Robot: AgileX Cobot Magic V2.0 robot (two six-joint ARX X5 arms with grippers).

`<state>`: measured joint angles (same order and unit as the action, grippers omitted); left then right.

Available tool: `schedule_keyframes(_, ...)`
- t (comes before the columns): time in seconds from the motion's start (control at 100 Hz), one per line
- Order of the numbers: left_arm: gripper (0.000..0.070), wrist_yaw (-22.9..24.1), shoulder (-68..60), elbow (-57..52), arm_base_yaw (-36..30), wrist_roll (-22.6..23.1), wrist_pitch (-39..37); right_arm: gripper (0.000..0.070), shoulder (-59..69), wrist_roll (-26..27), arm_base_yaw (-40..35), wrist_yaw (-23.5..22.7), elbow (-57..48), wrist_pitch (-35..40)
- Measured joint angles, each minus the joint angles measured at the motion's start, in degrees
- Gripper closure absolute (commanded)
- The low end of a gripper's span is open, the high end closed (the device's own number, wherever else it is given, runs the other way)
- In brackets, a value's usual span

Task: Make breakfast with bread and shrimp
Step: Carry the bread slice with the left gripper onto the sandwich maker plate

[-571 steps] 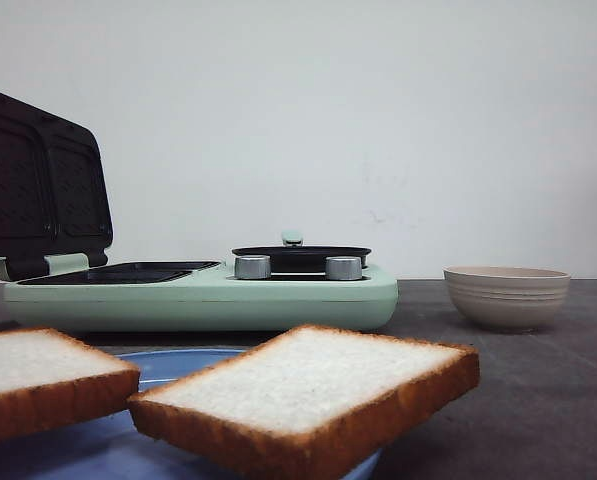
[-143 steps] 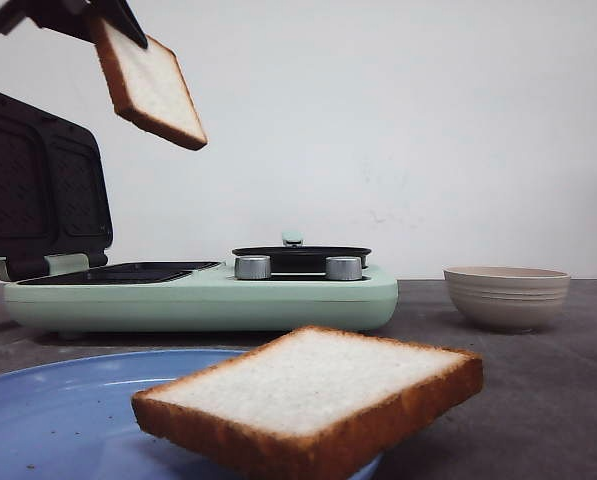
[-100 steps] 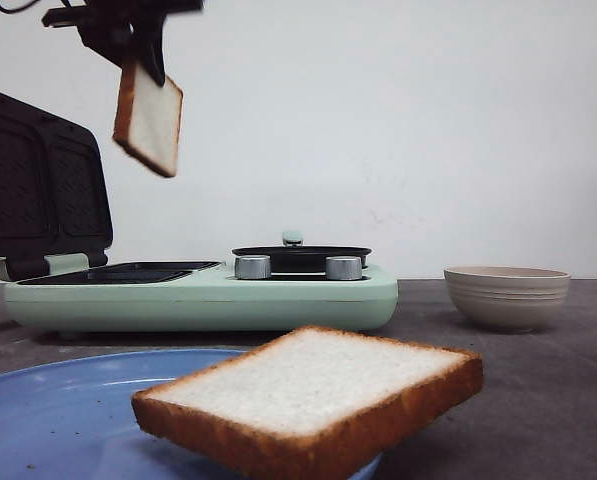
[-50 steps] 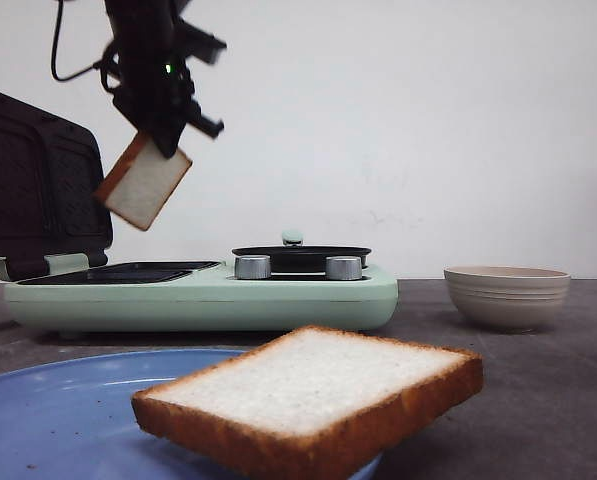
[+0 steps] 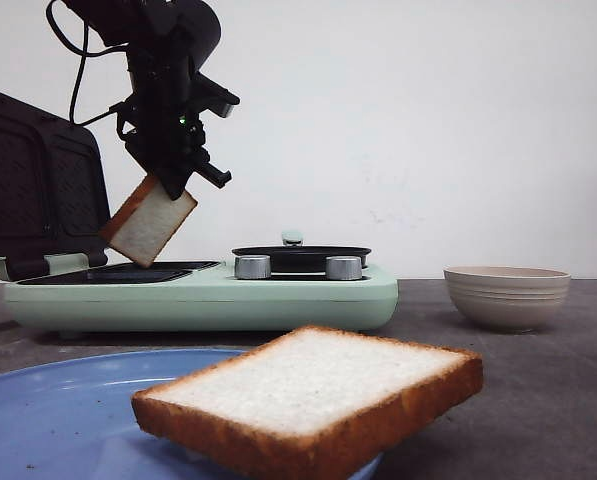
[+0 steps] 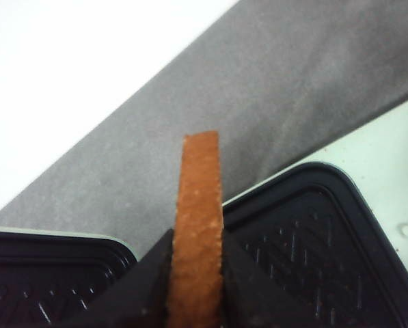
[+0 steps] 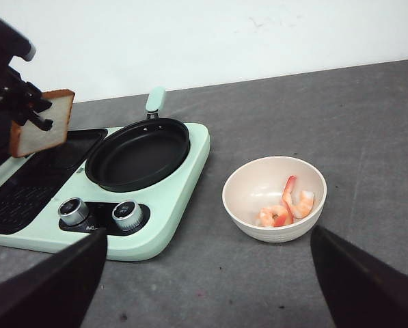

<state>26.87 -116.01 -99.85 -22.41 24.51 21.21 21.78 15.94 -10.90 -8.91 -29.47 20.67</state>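
My black left gripper [image 5: 163, 180] is clamped on one square slice of white bread with a golden-brown crust [image 5: 149, 222], its two fingers [image 6: 145, 283] pressed flat against the slice's faces, as the left wrist view shows edge-on. I see that slice hanging tilted, one corner low, just above the dark ribbed sandwich plate [image 5: 123, 271] of the mint-green breakfast maker [image 5: 203, 295], in front of its raised black lid [image 5: 40, 185]; I cannot tell whether the corner touches the plate. Beside that plate, on the same appliance, sits a round black frying pan [image 7: 138, 153] with two silver knobs [image 5: 252, 267] below it. The second slice of white bread [image 5: 313, 395] lies on the blue plate [image 5: 48, 415] nearest the front camera. Off to the right on the grey table [image 7: 368, 130] stands a beige ribbed bowl [image 7: 275, 199] holding the orange-pink and whitish curled shrimp [image 7: 288, 206]. My right gripper [image 7: 207, 283] is spread wide, its dark fingers [image 7: 50, 283] well apart and empty, hovering high over the table.
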Motion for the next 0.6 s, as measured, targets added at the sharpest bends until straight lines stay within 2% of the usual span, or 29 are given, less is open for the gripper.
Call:
schedule_keyframes(0.17,0.0696,2.4,-0.3,0.0,0.0,0.3,-2.0,0.0123,0.0,0.0,0.0,0.0,0.0,0.0)
schedule_keyframes(0.6,0.0696,3.0,-0.9,0.0,0.1,1.5,-3.5,0.0123,0.0,0.0,0.0,0.0,0.0,2.9)
